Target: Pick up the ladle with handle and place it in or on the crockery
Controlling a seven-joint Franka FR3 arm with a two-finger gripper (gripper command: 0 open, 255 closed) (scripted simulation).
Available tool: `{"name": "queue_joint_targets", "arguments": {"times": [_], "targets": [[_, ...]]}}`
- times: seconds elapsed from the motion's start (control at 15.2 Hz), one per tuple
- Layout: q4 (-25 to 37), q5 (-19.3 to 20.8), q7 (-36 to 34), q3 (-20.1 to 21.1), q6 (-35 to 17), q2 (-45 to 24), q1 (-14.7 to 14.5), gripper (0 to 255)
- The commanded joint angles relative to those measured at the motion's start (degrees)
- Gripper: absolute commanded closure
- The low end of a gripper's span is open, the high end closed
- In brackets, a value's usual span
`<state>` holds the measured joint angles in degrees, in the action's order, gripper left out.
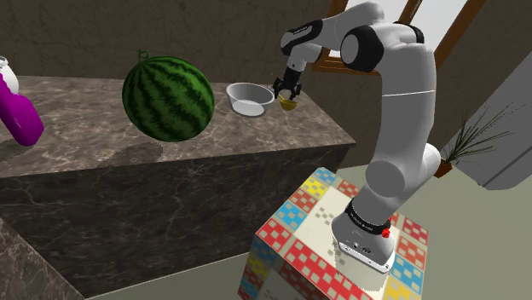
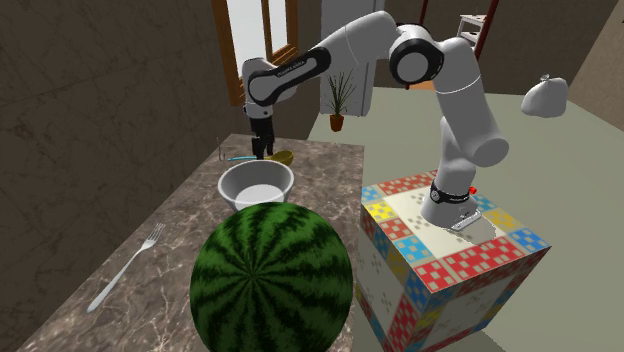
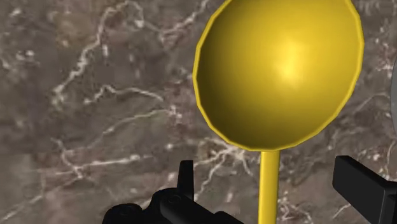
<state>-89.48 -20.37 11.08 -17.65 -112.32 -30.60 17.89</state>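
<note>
- At the worktop's (image 1: 85,145) end nearest the stand, your gripper (image 1: 288,88) hangs over the yellow ladle (image 3: 280,70). Its fingers are spread wide either side of the handle without touching it, apparently ready to close.
- The ladle lies just beside the grey bowl (image 1: 250,98), so the carry looks short.
- The worktop edge is close; the watermelon (image 1: 168,96) stands beyond the bowl.

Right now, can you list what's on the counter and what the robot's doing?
ladle: yellow, on the counter, beside the bowl
bowl: white, empty
jaws: open, either side of the ladle's handle, not touching it
watermelon: on the counter, next to the bowl
fork: on the counter
</note>
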Motion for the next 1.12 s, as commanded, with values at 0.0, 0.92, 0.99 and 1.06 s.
{"name": "queue_joint_targets", "arguments": {"times": [0.0,0.92,0.99,1.06], "targets": [[-0.42,-0.19,-0.01,0.15,-0.85,-0.39,-0.16,0],[-0.39,-0.20,0.05,0.15,-0.84,-0.43,-0.11,255],[-0.43,-0.19,0.06,0.14,-0.85,-0.41,-0.11,255],[-0.43,-0.19,0.06,0.14,-0.85,-0.41,-0.11,255]]}}
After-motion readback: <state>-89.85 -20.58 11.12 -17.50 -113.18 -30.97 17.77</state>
